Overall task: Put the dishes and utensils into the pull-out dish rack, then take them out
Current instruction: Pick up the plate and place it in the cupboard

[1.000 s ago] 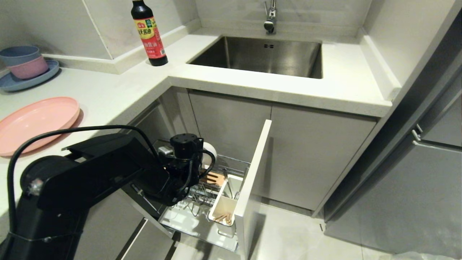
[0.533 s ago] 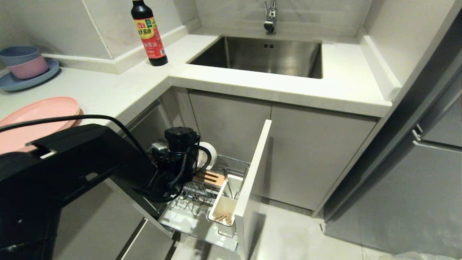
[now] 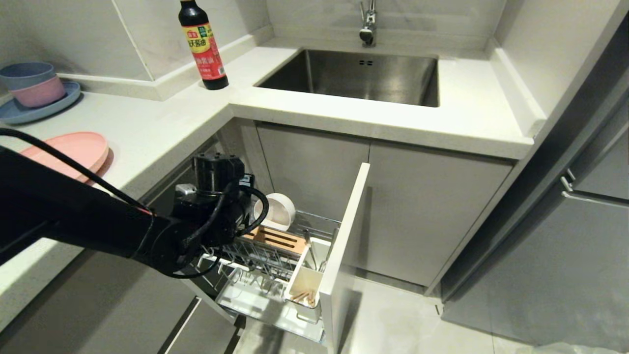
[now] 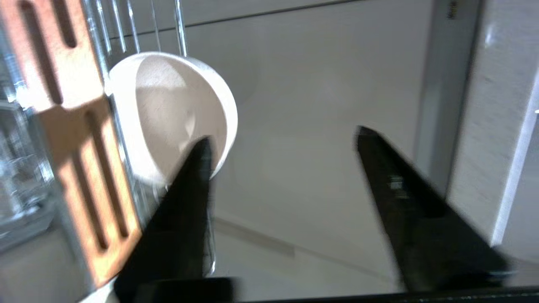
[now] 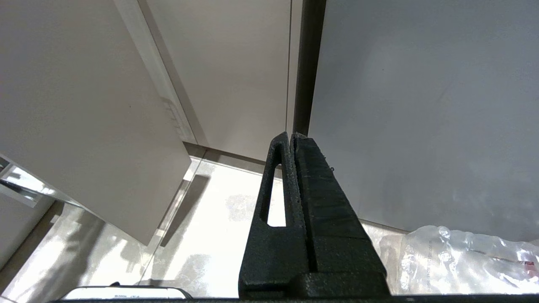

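The cream-white bowl (image 3: 278,211) (image 4: 168,113) stands on edge at the back of the pull-out dish rack (image 3: 265,258), beside its wooden strip (image 3: 275,239) (image 4: 80,160). My left gripper (image 4: 283,134) is open and empty; one fingertip overlaps the bowl's rim in the left wrist view, and I cannot tell if it touches. The left arm's wrist (image 3: 216,211) hovers over the rack's left side. Chopsticks (image 3: 302,296) and a slim metal spoon (image 3: 311,255) sit in the white utensil cup (image 3: 295,282). The pink plate (image 3: 73,150) lies on the counter. My right gripper (image 5: 291,136) is shut, parked low.
The rack's grey cabinet front (image 3: 344,246) stands pulled out to the right. Stacked blue and pink bowls on a blue plate (image 3: 32,91) and a soy sauce bottle (image 3: 202,44) are on the counter. The sink (image 3: 354,76) is behind. A clear plastic bag (image 5: 454,252) lies on the floor.
The left arm has lifted and drawn back to the left, away from the rack. The bowl stays standing in the rack and shows more fully.
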{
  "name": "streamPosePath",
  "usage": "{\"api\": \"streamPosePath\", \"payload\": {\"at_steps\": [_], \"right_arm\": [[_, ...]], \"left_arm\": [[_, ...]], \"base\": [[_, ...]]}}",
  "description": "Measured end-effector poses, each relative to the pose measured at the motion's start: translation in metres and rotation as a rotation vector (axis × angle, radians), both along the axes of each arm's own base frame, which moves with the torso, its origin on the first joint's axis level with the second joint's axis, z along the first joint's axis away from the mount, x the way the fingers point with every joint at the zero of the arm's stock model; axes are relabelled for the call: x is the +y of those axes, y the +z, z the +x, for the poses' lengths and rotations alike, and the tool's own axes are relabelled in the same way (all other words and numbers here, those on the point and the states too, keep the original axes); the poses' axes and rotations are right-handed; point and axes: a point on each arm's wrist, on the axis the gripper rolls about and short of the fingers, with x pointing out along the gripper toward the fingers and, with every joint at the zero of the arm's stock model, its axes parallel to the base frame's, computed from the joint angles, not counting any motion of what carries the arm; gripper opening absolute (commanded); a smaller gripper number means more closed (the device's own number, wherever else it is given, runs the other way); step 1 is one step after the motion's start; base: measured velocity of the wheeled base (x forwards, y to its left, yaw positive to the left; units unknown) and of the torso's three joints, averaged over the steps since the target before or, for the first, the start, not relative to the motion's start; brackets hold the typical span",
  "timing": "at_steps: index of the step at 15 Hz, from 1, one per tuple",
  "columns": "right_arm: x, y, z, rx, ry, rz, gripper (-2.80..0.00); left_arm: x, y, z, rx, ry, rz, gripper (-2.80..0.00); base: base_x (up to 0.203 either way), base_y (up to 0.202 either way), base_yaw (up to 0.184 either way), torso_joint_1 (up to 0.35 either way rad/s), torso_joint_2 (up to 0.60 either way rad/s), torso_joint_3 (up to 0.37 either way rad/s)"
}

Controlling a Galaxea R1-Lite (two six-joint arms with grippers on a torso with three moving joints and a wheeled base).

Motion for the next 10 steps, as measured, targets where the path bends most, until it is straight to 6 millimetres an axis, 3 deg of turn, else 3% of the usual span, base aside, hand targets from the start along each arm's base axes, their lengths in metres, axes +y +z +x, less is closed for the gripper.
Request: {"api": "streamPosePath", "payload": {"at_steps": [3,7,10], "right_arm": [[0.0,0.0,0.0,0.0,0.0,0.0,-2.8],[0.0,0.0,0.0,0.0,0.0,0.0,-2.8],[0.0,0.0,0.0,-0.001,0.0,0.0,-2.8]], "left_arm": [[-0.004,0.021,-0.029,0.067,-0.051,0.039,-2.8],[-0.027,0.053,-0.081,0.106,-0.204,0.175,-2.8],[-0.027,0.093,-0.115,0.101,-0.269,0.231,-2.8]], "base": [[0.0,0.0,0.0,0.0,0.0,0.0],[0.0,0.0,0.0,0.0,0.0,0.0],[0.0,0.0,0.0,0.0,0.0,0.0]]}}
